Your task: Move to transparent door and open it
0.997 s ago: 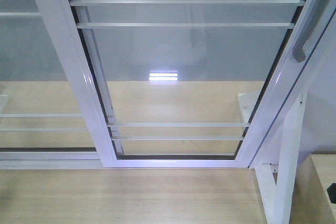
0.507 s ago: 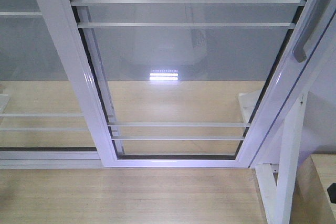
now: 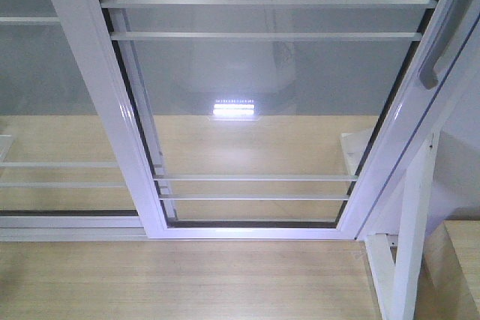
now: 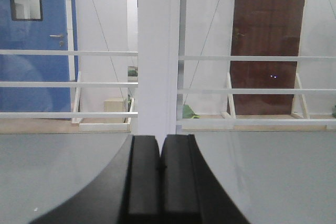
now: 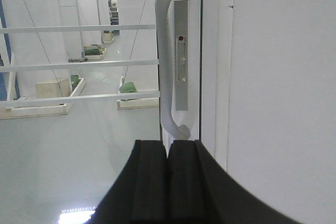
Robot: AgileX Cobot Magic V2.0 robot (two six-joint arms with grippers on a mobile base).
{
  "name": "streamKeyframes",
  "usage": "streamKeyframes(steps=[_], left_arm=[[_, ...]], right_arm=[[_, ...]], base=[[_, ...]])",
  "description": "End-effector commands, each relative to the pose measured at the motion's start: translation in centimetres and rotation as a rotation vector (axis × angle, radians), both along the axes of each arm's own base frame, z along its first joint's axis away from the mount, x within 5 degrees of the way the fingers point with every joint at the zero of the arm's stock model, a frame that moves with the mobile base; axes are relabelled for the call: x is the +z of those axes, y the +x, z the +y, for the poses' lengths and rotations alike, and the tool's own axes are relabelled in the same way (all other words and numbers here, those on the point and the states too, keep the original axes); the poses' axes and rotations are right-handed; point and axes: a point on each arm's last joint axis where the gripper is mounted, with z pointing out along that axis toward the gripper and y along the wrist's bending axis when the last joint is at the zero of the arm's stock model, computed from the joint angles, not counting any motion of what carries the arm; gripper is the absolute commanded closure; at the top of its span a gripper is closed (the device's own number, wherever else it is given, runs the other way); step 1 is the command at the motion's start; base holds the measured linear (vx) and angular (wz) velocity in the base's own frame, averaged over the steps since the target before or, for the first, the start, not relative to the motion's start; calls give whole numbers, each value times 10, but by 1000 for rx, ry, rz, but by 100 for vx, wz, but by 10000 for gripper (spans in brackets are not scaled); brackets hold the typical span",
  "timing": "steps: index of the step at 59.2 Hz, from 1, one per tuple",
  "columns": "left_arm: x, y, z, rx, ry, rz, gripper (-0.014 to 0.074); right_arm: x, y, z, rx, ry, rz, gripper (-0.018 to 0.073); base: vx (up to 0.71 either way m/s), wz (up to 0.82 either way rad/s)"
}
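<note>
Right wrist-mounted view: the right gripper [image 5: 167, 148] has its two black fingers [image 5: 151, 177] pressed pad to pad with nothing between them. Just above and beyond the tips is the lower curved end of the pull handle [image 5: 164, 77]. The handle stands upright, its long axis vertical, both ends bending in toward the white stile, and the narrow lock plate [image 5: 181, 56] with a small red dot sits just beside it. Left of the handle is the clear glass of the transparent door [image 5: 79, 103], crossed by thin white horizontal bars [image 5: 79, 65]. Right of it, past a thin dark seam, is a plain white panel [image 5: 283, 77]. In the left wrist view the left gripper [image 4: 159, 145] is likewise closed on nothing, its tips facing a white vertical frame post [image 4: 157, 51]. Through the glass on either side show a blue door [image 4: 31, 40] and a dark brown door [image 4: 268, 40]. From the front-facing camera the door [image 3: 255, 88] fills the middle of the view, its bottom rail meeting a pale wood floor [image 3: 187, 282]. Its handle [image 3: 442, 43] is at the upper right edge. A handleless glass panel [image 3: 45, 95] lies to the left, a white stand [image 3: 409, 237] to the lower right, and a bright light reflection [image 3: 234, 109] shows on the glass.
</note>
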Motion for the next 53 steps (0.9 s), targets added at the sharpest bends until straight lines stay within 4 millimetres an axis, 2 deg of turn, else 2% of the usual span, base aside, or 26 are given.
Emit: streamKeyframes(steps=[1, 6, 13, 22, 33, 40, 53], left_arm=[[38, -1, 0, -8, -30, -64, 600], [56, 9, -1, -8, -27, -18, 600], [64, 31, -2, -5, -23, 56, 600], [53, 61, -3, 1, -16, 169, 599], [37, 80, -4, 3, -9, 290, 593], [34, 87, -5, 5, -8, 300, 580], [31, 93, -5, 7, -7, 304, 506]], right_arm=[[40, -2, 0, -6, -18, -84, 567], [60, 7, -1, -8, -37, -57, 567], [63, 27, -4, -8, -87, 12, 567], [56, 58, -7, 3, -75, 76, 565], [46, 83, -10, 12, -67, 121, 540], [37, 95, -12, 16, -59, 168, 489], [31, 111, -13, 22, -59, 148, 295]], base=[[0, 0], [0, 0], [0, 0], [0, 0], [0, 0], [0, 0], [0, 0]])
